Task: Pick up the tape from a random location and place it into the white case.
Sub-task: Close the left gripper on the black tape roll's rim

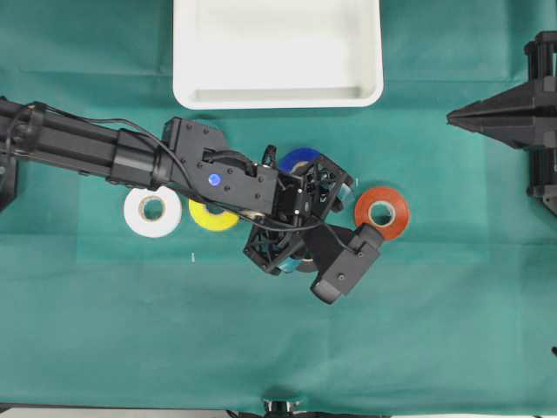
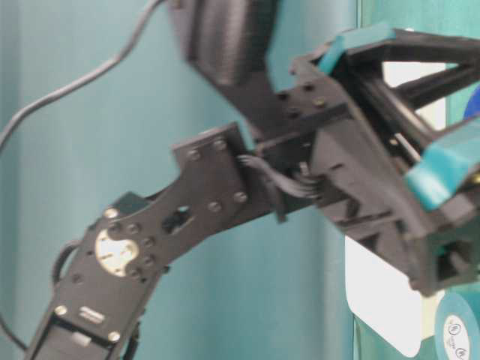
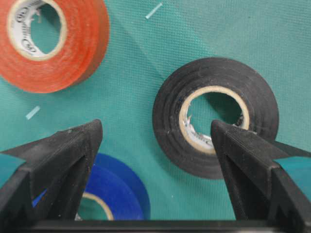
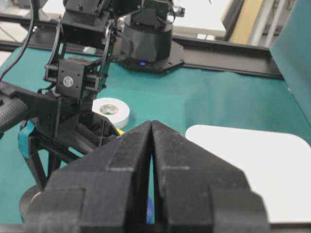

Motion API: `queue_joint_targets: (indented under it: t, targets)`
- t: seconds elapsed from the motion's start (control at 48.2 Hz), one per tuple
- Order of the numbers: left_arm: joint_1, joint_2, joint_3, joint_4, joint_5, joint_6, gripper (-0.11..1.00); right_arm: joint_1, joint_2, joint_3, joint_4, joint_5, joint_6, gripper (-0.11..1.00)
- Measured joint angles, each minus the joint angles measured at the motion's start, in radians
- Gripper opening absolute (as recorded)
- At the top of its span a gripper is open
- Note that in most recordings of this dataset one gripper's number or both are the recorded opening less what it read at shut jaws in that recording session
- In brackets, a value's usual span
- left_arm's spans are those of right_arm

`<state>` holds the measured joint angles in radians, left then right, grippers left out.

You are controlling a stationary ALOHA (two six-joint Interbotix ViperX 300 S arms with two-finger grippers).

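The tape (image 3: 214, 73), a black roll with a pale core, lies flat on the green cloth under my left gripper (image 3: 155, 128). That gripper is open wide and holds nothing. In the left wrist view its right fingertip (image 3: 226, 138) stands over the roll's core hole, and its left fingertip (image 3: 87, 138) is off the roll, above the blue roll. Seen from overhead, the left gripper (image 1: 305, 218) hides the tape. The white case (image 1: 277, 52) sits empty at the table's far edge. My right gripper (image 4: 152, 124) is shut on nothing, parked at the right (image 1: 461, 116).
An orange roll (image 1: 381, 212), a blue roll (image 1: 298, 159), a yellow roll (image 1: 211, 218) and a white roll (image 1: 152, 212) lie close around the left gripper. A roll (image 2: 457, 330) shows in the table-level view. The left arm (image 1: 87, 148) stretches in from the left.
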<state>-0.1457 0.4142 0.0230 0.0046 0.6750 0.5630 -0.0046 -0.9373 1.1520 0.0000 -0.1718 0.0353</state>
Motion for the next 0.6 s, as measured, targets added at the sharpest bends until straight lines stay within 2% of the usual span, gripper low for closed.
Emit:
queue_joint_targets:
  t: [0.602]
  targets:
    - [0.003,0.031,-0.002,-0.002,-0.018,-0.002,0.98,0.0,0.015,0.0,0.0,0.0,-0.002,0.0]
